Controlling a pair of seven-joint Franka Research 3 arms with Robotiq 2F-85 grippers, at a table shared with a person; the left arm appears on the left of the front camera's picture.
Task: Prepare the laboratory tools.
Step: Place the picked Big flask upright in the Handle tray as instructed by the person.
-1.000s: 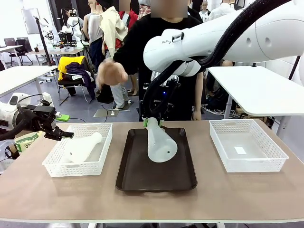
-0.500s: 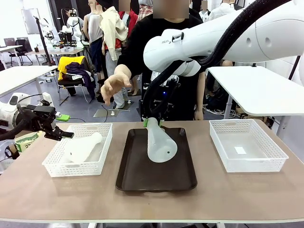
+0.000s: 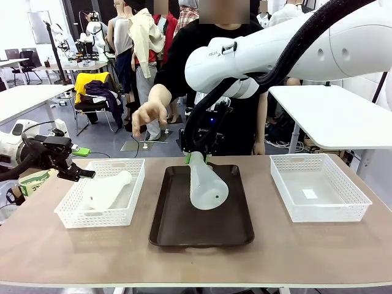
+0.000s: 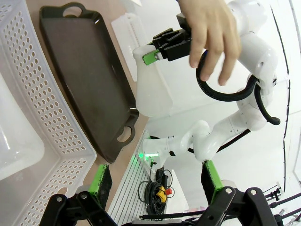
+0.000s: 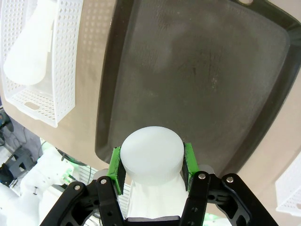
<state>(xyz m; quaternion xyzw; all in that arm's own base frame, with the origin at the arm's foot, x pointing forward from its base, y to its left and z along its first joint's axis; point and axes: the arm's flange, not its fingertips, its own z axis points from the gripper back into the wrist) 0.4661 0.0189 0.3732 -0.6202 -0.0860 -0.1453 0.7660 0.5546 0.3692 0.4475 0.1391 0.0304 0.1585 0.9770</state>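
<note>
My right gripper (image 3: 196,158) is shut on the neck of a frosted white flask (image 3: 207,184). The flask hangs tilted over the dark brown tray (image 3: 177,229), and I cannot tell whether its base touches. From the right wrist, green pads (image 5: 115,168) clamp the flask (image 5: 151,149) on both sides. A second flask (image 3: 104,190) lies on its side in the left mesh basket (image 3: 92,218). My left gripper (image 3: 82,173) is open at that basket's far left corner, with nothing between its fingers (image 4: 101,181). The person's hand (image 3: 150,113) hovers above, between basket and tray.
Another white mesh basket (image 3: 318,208) stands on the right with only a small white label in it. The person stands at the far edge behind the tray. A white table (image 3: 334,113) is behind on the right. Bare tabletop (image 3: 196,263) runs along the near edge.
The person's hand has come down and to the right, toward the held flask. Both arms and both flasks have stayed where they were.
</note>
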